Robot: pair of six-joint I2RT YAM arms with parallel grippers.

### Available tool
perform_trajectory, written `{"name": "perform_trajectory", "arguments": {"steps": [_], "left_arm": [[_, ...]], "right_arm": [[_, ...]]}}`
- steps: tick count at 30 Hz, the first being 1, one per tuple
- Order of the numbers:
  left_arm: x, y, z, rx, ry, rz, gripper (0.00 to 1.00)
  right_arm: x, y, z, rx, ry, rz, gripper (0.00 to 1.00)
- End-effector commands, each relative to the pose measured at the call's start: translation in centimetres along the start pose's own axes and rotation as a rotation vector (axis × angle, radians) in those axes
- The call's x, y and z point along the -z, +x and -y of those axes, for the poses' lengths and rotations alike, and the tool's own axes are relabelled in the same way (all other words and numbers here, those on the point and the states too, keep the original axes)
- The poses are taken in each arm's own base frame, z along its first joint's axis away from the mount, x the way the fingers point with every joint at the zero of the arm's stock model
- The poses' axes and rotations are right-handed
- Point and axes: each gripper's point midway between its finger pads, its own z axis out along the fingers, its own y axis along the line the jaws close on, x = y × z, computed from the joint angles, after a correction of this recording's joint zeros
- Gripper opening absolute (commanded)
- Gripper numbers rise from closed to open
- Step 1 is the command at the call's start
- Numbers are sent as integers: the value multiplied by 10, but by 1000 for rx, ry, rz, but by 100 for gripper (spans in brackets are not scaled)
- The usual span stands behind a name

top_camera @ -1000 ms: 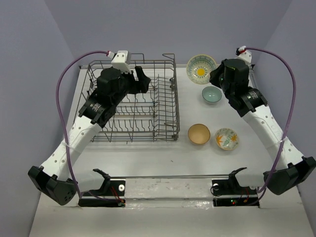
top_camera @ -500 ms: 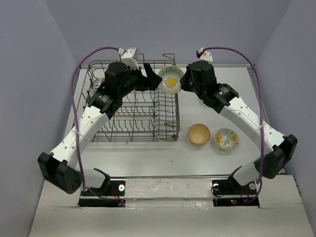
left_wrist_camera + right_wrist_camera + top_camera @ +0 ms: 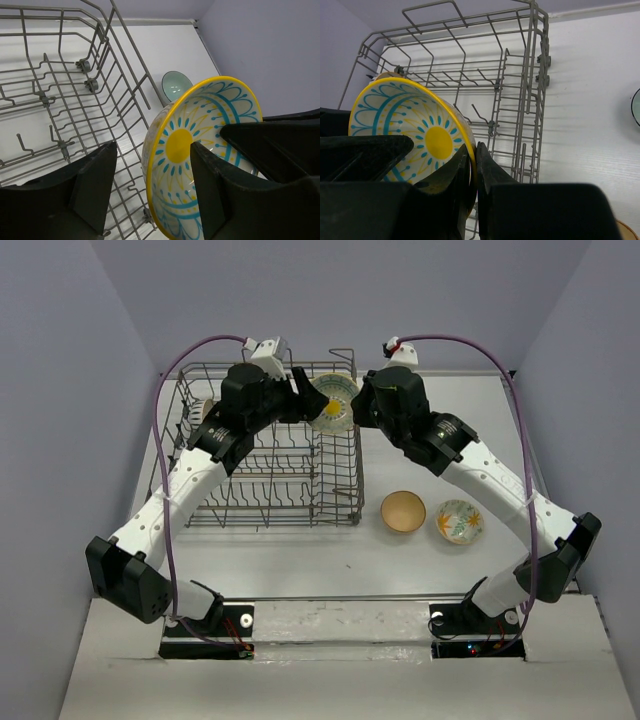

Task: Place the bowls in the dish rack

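My right gripper [image 3: 357, 406] is shut on the rim of a yellow-and-blue floral bowl [image 3: 334, 402] and holds it on edge above the back right corner of the grey wire dish rack [image 3: 250, 492]. In the right wrist view the fingers [image 3: 485, 170] pinch the bowl's rim [image 3: 420, 135]. My left gripper [image 3: 305, 398] is open, with its jaws on either side of the same bowl [image 3: 200, 130], one inside and one outside. A tan bowl [image 3: 403, 511] and a second floral bowl [image 3: 459, 521] sit on the table right of the rack. The teal bowl [image 3: 176, 85] shows beyond the rack.
A white-and-tan bowl [image 3: 203, 408] stands in the rack's back left corner, and its rim also shows in the right wrist view [image 3: 387, 76]. The rack's upright tines [image 3: 60, 80] and raised side wall [image 3: 532, 90] lie just under both grippers. Purple cables arch over both arms.
My right arm has carried the floral bowl from the back right of the table leftwards to the rack's corner. My left gripper has moved right and now straddles that bowl.
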Motion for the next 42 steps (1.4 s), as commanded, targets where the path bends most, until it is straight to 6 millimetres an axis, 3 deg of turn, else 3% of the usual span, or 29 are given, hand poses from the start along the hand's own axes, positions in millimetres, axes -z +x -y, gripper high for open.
{"name": "perform_trajectory", "arguments": {"steps": [1, 4, 10, 12, 15, 17, 19, 20, 23, 25, 30, 34, 39, 40, 41, 42], "left_arm": [[4, -19, 11, -1, 41, 64, 65], [3, -17, 9, 1, 36, 57, 37], [0, -13, 6, -3, 23, 43, 15], [-1, -13, 4, -4, 16, 40, 0], [-1, -14, 0, -15, -11, 43, 0], [0, -17, -2, -25, -27, 49, 0], [4, -25, -5, -41, -57, 71, 0], [6, -34, -5, -47, -74, 95, 0], [12, -44, -7, -64, -108, 115, 0], [19, -62, -9, -84, -149, 161, 0], [30, -83, -18, -105, -235, 217, 0], [48, -107, -50, -139, -400, 287, 0], [76, -146, -122, -154, -668, 380, 0], [74, -148, -137, -185, -724, 363, 0], [89, -164, -153, -192, -817, 400, 0], [90, -165, -160, -207, -867, 394, 0]], "right_arm": [[8, -41, -14, -56, -35, 125, 1], [8, -37, -17, -51, -40, 120, 1], [5, -36, -17, -40, -35, 121, 1], [3, -36, -18, -34, -38, 121, 1], [1, -34, -18, -23, -35, 118, 1], [3, -33, -22, -17, -46, 114, 7], [3, -32, -22, -10, -45, 113, 19], [3, -33, -22, -10, -45, 116, 30], [4, -36, -22, -2, -43, 122, 45], [7, -42, -19, 9, -27, 130, 61], [16, -50, -6, 21, 27, 147, 64], [31, -54, 12, 21, 81, 171, 65], [40, -44, 40, 47, 169, 172, 65], [39, -40, 42, 52, 175, 164, 65], [38, -35, 44, 62, 183, 150, 65], [37, -31, 46, 63, 186, 141, 65]]}}
